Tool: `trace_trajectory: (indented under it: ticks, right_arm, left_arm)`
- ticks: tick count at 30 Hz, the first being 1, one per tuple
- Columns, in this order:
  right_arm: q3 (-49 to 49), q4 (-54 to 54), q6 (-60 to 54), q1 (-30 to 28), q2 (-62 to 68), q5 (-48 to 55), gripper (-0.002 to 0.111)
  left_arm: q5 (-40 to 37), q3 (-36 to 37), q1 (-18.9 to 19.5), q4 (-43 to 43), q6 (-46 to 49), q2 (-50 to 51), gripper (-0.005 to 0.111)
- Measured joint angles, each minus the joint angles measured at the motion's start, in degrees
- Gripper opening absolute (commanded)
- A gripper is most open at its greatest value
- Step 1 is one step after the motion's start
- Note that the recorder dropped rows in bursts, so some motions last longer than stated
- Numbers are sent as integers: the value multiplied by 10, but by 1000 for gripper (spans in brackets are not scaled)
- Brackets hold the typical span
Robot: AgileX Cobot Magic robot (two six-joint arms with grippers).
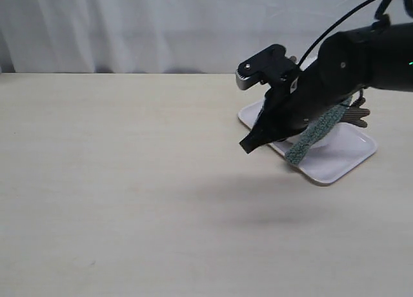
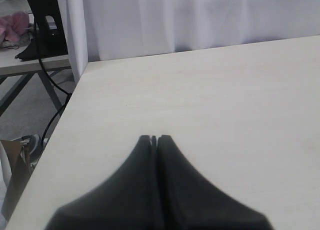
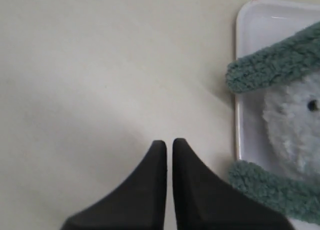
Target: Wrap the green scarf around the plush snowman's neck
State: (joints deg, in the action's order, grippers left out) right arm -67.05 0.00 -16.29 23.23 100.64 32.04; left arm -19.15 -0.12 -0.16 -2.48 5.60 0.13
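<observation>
Fingers (image 3: 185, 155) of the right gripper (image 3: 169, 142) stand nearly together, with only a thin slit between them and nothing held. In the exterior view this gripper (image 1: 248, 145) points down toward the table (image 1: 129, 181), right of centre in the frame, its tip just beside the near-left edge of the white tray (image 1: 342, 158). The black arm (image 1: 342, 64) reaches in from the upper right and covers most of the tray's contents.

Left gripper (image 2: 154, 138): fingers pressed together, empty, above bare table near one edge. It does not appear in the exterior view.

The green scarf (image 1: 319, 129) lies on the tray at centre right of the exterior frame, running diagonally from the tray's near side up toward the arm. The right wrist view shows two bands of the scarf (image 3: 270, 65) with the plush snowman (image 3: 292, 125) between them, touching both; one black bead shows on the white plush. In the exterior view only a brown twig arm (image 1: 356, 114) of the snowman is clearly seen. Whether the scarf circles the neck cannot be told.

A white curtain (image 1: 161, 26) closes the upper part of the frame.
</observation>
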Motion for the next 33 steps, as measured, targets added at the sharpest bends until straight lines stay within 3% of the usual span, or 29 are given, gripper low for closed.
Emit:
trace_trajectory:
  ticks: [11, 15, 19, 22, 28, 33]
  right_arm:
    - [-63, -5, 51, 3, 87, -137, 4]
    - [-164, -43, 86, 3, 142, -83, 4]
    - [-251, -212, 188, 3, 181, 34, 4]
    - [-258, -283, 235, 4, 174, 53, 4]
    - [-195, -227, 233, -10, 91, -18, 4]
    - [-146, -111, 169, -81, 8, -21, 4]
  left_arm:
    - [0, 0, 0, 0, 0, 0, 0]
    - [0, 0, 0, 0, 0, 0, 0]
    - [0, 0, 0, 0, 0, 0, 0]
    - [0, 0, 0, 0, 0, 0, 0]
    - [0, 0, 0, 0, 0, 0, 0]
    - [0, 0, 0, 0, 0, 0, 0]
